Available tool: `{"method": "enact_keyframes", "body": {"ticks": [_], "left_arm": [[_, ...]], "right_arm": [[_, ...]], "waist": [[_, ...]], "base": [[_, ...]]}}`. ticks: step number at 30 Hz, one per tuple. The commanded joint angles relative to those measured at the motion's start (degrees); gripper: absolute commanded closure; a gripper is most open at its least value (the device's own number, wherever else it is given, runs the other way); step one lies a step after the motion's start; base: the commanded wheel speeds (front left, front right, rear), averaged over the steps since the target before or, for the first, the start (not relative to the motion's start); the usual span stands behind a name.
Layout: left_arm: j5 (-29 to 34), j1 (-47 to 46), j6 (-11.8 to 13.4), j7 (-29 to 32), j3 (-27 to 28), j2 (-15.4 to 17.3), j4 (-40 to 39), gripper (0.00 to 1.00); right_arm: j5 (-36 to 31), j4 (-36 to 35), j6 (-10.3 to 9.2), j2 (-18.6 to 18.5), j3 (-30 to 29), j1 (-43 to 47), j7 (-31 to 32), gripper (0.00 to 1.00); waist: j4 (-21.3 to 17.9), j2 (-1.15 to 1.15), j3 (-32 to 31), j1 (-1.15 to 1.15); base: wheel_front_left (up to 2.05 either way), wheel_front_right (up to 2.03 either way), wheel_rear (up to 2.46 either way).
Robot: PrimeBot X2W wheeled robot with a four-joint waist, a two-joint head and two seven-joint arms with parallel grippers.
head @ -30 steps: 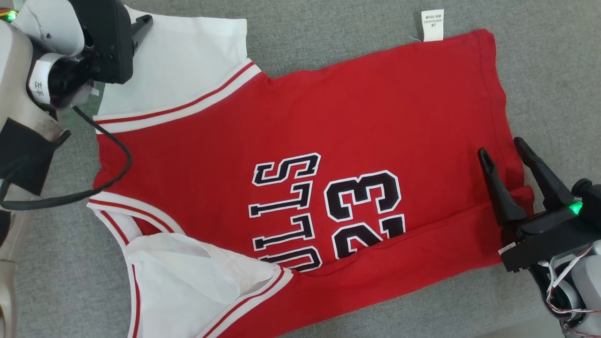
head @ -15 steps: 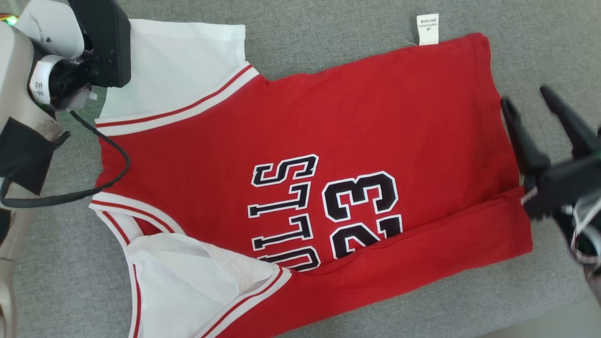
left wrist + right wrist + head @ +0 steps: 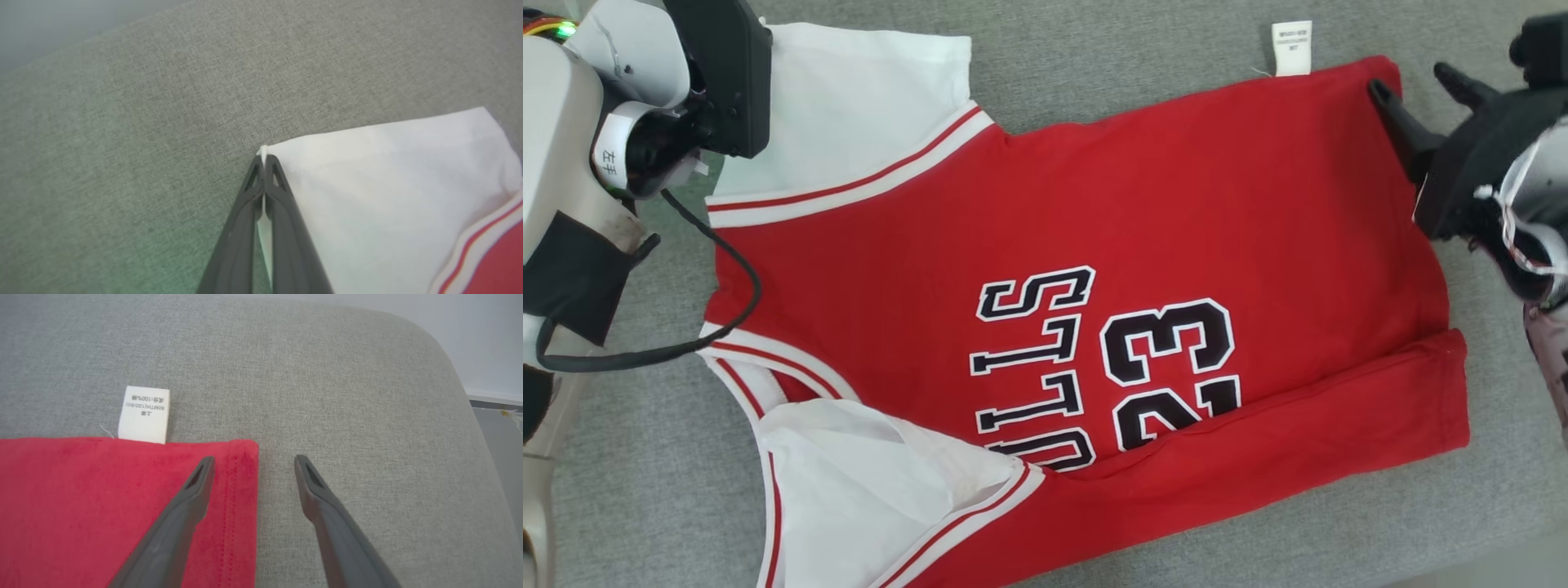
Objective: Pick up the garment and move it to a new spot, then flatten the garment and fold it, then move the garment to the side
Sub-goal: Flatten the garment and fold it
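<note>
A table (image 3: 1111, 65) covered in grey woven fabric spreads across the view, one corner rounded. Beyond that corner stands a pale wall (image 3: 486, 335), with a dark strip (image 3: 494, 403) along its base and a grey surface (image 3: 500, 433) below

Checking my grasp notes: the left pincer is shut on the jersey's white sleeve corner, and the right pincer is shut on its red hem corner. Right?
No: the right pincer is open, fingers straddling the red hem corner, per the right wrist view. The left pincer is shut on the white sleeve corner.
</note>
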Motion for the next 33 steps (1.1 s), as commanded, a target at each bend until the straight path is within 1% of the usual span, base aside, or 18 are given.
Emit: {"method": "enact_keyframes", "body": {"ticks": [1, 2, 4, 7, 8, 9, 10, 11, 12, 13, 14, 16, 17, 18, 21, 24, 29, 33], "left_arm": [[-0.72, 0.96, -0.27, -0.12, -0.22, 0.14, 0.0, 1.0], [-0.76, 0.97, -0.32, -0.17, -0.31, 0.18, -0.16, 1.0], [-0.85, 1.0, -0.29, 0.05, -0.72, 0.27, -0.61, 1.0], [-0.95, 0.98, -0.33, 0.15, -1.07, 0.4, -0.94, 1.0], [-0.77, 0.95, -0.37, 0.16, -1.2, 0.41, -1.01, 1.0], [-0.69, 0.9, -0.38, 0.15, -1.36, 0.44, -1.05, 1.0], [-0.59, 0.85, -0.41, 0.23, -1.56, 0.46, -1.08, 1.0], [-0.62, 0.82, -0.44, 0.23, -1.69, 0.45, -1.1, 1.0], [-0.7, 0.83, -0.46, 0.22, -1.81, 0.44, -1.08, 1.0], [-0.79, 0.86, -0.49, 0.38, -1.98, 0.42, -1.0, 1.0], [-0.86, 0.86, -0.52, 0.45, -2.08, 0.42, -0.94, 1.0], [-0.98, 0.82, -0.56, 0.73, -2.27, 0.44, -0.87, 1.0], [-0.96, 0.77, -0.59, 0.79, -2.38, 0.47, -0.87, 1.0], [-1.07, 0.71, -0.61, 0.73, -2.46, 0.52, -0.86, 1.0], [-0.78, 0.45, -0.71, 0.93, -3.22, 0.94, -1.13, 1.0], [-0.05, -0.48, -0.81, -1.4, -3.41, 1.63, -2.01, 1.0], [-0.45, -1.02, -0.76, -3.42, -3.98, 2.3, -2.57, 1.0], [-0.75, -2.0, -0.81, -6.91, -3.5, 2.74, -2.94, 1.0]], "right_arm": [[-0.26, 0.29, -0.14, -0.01, -0.11, -0.78, 0.08, 0.0], [-0.3, 1.19, -0.14, 0.31, 0.16, -1.52, 0.37, 0.0], [-0.32, 4.14, -0.14, 1.1, 0.52, -3.5, 1.57, 0.04], [-0.43, 6.4, -0.14, 1.52, 0.95, -5.51, 2.35, 0.07], [-0.25, 7.21, -0.14, 1.7, 1.13, -5.93, 2.7, 0.15], [-0.01, 7.9, -0.14, 1.87, 1.27, -6.27, 3.05, 0.25], [0.04, 8.44, -0.14, 2.0, 1.45, -6.83, 3.21, 0.27], [0.09, 9.17, -0.14, 2.06, 1.52, -7.28, 3.46, 0.35], [0.1, 9.72, -0.14, 2.13, 1.75, -7.61, 3.84, 0.4], [-0.07, 10.48, -0.14, 2.1, 1.73, -7.99, 4.13, 0.51], [-0.22, 11.13, -0.14, 2.15, 1.77, -8.32, 4.55, 0.6], [-0.23, 11.96, -0.14, 2.39, 2.13, -8.93, 5.35, 0.75], [-0.23, 12.09, -0.14, 2.45, 2.3, -9.23, 5.38, 0.8], [-0.2, 12.21, -0.14, 2.48, 2.45, -9.43, 5.48, 1.0], [0.0, 12.06, -0.14, 2.24, 3.11, -9.88, 5.26, 1.0], [0.7, 11.73, -0.14, 1.85, 3.39, -10.51, 4.35, 1.0], [1.55, 11.73, -0.14, 1.1, 4.01, -10.48, 3.25, 1.0], [1.96, 11.08, -0.14, 0.47, 4.1, -11.25, 0.08, 1.0]], "waist": [[0.26, -0.01, 0.1, 0.0], [0.4, -0.01, 0.13, 0.0], [0.76, -0.01, 0.2, 0.0], [1.05, -0.01, 0.26, 0.0], [1.15, -0.01, 0.27, 0.0], [1.23, -0.01, 0.27, 0.0], [1.31, -0.01, 0.26, 0.0], [1.38, -0.01, 0.24, 0.0], [1.44, -0.01, 0.2, 0.0], [1.51, -0.01, 0.15, 0.0], [1.57, -0.01, 0.11, 0.0], [1.61, -0.01, 0.06, 0.0], [1.6, -0.01, 0.05, 0.0], [1.59, -0.01, 0.03, 0.0], [1.58, -0.01, -0.08, 0.0], [1.66, -0.01, -0.11, 0.0], [2.13, -0.01, -0.41, 0.0], [2.45, -0.01, -0.52, 0.0]], "base": [[0.0, 0.0, 0.0], [0.0, 0.0, 0.0], [0.0, 0.0, 0.0], [0.0, 0.0, 0.0], [0.0, 0.0, 0.0], [0.0, 0.0, 0.0], [0.0, 0.0, 0.0], [0.0, 0.0, 0.0], [0.0, 0.0, 0.0], [0.0, 0.0, 0.0], [0.0, 0.0, 0.0], [0.0, 0.0, 0.0], [0.0, 0.0, 0.0], [0.0, 0.0, 0.0], [0.0, 0.0, 0.0], [0.0, 0.0, 0.0], [0.0, 0.0, 0.0], [0.0, 0.0, 0.0]]}}
